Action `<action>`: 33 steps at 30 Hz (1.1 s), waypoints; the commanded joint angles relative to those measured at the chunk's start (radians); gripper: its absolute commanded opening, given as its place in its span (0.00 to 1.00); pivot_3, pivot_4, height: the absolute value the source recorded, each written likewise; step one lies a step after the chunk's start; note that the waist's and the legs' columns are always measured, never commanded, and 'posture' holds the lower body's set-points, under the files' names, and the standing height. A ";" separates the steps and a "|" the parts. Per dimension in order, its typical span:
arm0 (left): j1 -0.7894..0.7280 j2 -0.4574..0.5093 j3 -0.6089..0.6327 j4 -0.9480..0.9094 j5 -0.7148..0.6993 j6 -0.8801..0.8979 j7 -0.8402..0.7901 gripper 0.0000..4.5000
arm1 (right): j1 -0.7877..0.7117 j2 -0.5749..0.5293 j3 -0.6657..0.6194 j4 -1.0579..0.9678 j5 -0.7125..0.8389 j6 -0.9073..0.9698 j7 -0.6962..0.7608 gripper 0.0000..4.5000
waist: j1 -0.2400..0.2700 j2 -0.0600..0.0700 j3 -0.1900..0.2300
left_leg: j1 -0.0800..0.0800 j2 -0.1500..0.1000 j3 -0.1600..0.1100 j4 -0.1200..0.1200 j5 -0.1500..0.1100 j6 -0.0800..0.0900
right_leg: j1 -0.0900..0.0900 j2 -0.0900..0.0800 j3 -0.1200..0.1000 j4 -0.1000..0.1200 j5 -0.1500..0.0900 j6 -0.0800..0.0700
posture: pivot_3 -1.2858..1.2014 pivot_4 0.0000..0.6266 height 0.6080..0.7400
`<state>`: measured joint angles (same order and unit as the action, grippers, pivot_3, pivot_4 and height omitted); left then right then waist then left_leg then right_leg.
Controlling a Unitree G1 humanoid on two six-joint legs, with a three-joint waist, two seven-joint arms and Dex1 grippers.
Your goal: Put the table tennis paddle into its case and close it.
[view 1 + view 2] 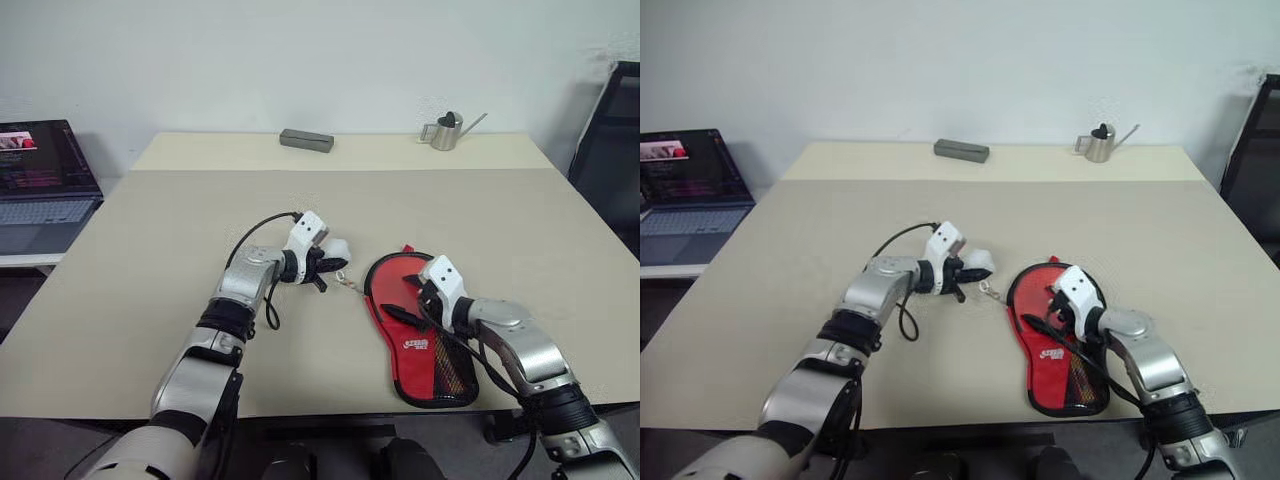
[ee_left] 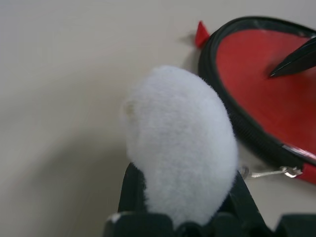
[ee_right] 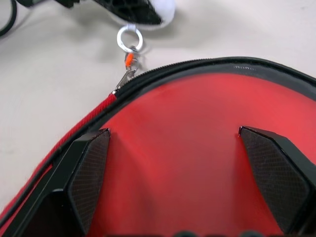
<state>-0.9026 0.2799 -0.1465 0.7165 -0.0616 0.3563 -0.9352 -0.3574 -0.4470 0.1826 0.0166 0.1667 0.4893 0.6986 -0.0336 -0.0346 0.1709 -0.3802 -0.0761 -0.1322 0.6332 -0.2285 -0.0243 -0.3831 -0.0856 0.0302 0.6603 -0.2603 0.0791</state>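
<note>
The case (image 1: 412, 368) lies flat on the table, red side up, with its round end away from me and its black mesh pocket near the front edge. My left gripper (image 1: 325, 262) is just left of the round end, shut on the white pom-pom (image 2: 180, 143). A short cord and ring (image 3: 129, 38) link the pom-pom to the zipper pull. My right gripper (image 3: 182, 148) stands open over the case's round red face (image 3: 187, 113), one fingertip (image 3: 91, 168) toward each side. The table tennis paddle is hidden from view.
A grey oblong box (image 1: 306, 140) and a small metal watering can (image 1: 447, 130) stand at the far edge of the beige table (image 1: 150, 260). An open laptop (image 1: 40, 190) sits on a lower surface to the left. A black chair (image 1: 615, 150) is at the right.
</note>
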 commanded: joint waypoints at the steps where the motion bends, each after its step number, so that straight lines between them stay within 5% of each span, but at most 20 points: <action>1: -0.062 0.000 -0.015 0.052 0.025 -0.078 -0.013 0.07 | 0.031 0.016 0.055 0.092 -0.045 0.083 -0.025 1.00 | 0.000 0.000 -0.001 | 0.001 0.000 0.000 0.000 0.000 0.000 | 0.001 0.000 0.000 -0.001 0.000 0.001 | 0.52 0.24 1.00; 14: -0.253 -0.089 -0.028 0.456 0.141 -0.340 0.080 0.07 | 0.022 0.058 0.050 0.143 -0.079 0.105 -0.093 1.00 | 0.000 -0.002 -0.003 | 0.008 0.000 -0.001 0.000 0.000 0.000 | 0.010 0.000 -0.001 -0.002 -0.001 0.001 | 0.52 0.24 1.00; 33: -0.344 -0.118 -0.022 0.605 0.260 -0.422 0.224 0.07 | 0.127 0.030 0.089 0.055 -0.096 0.148 -0.137 1.00 | 0.003 -0.003 -0.006 | 0.008 0.000 -0.005 -0.004 0.000 0.000 | 0.012 -0.001 -0.008 -0.008 -0.001 0.002 | 0.52 0.24 1.00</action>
<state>-1.2029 0.1597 -0.1852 1.3334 0.1936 -0.0420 -0.7387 -0.3230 -0.3927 0.1992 -0.0226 0.1287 0.5167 0.5632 -0.0310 -0.0380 0.1647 -0.3727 -0.0756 -0.1385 0.6290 -0.2287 -0.0245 -0.3710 -0.0863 0.0194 0.6494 -0.2615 0.0812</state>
